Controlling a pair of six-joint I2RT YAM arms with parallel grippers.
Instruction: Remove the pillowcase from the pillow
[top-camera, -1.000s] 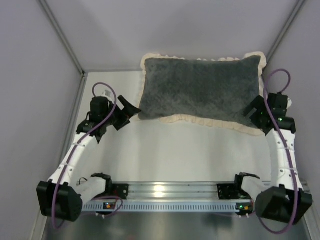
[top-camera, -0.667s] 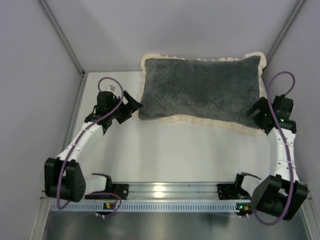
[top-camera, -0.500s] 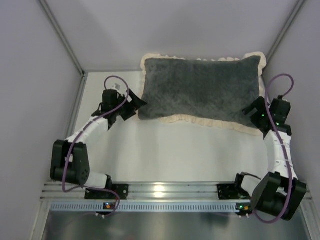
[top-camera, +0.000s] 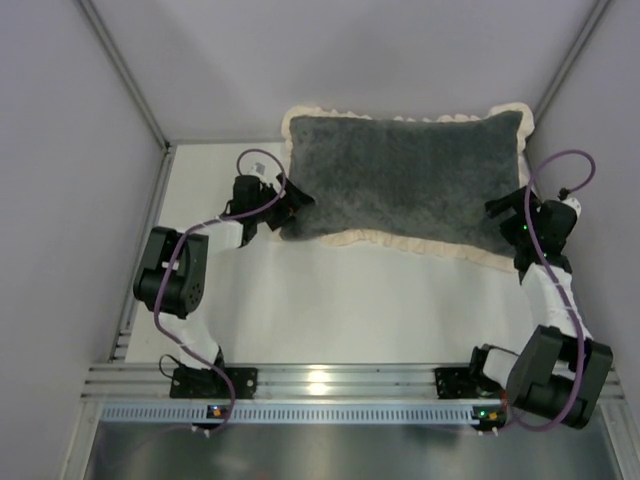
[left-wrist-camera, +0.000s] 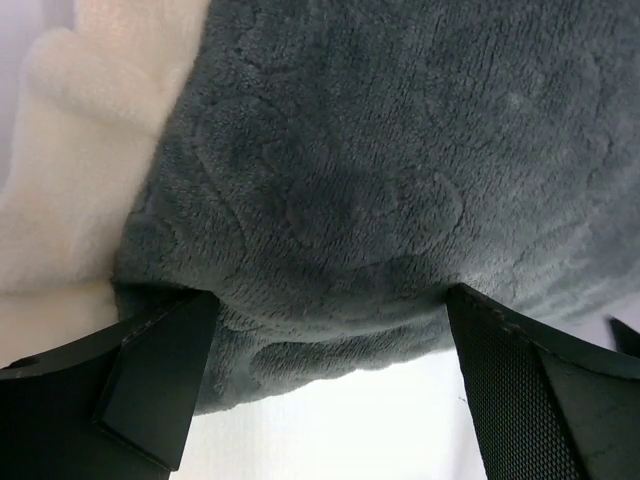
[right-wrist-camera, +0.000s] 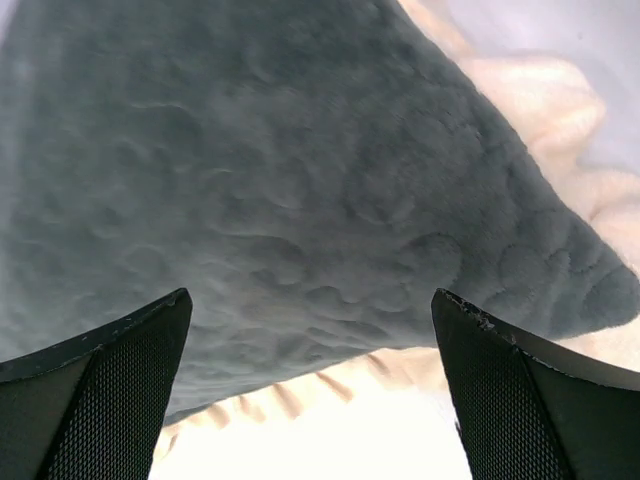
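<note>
- The pillowcase (top-camera: 400, 175) lies grey face up toward 12 o'clock on the bench (top-camera: 330, 310). It is plump and full, and no pillow shows, so I judge the pillow sits wholly inside.
- Nothing of the removal looks done: no opening is pulled back and no white insert is bared.
- My left jaws stand apart at the case's 8 o'clock corner, with plush bulging between them, unclamped.
- My right jaws stand apart at its 4 o'clock end, by the cream frill (top-camera: 440, 248), gripping nothing.
- Left to do: find the opening, pinch the cover, draw the pillow out.
</note>
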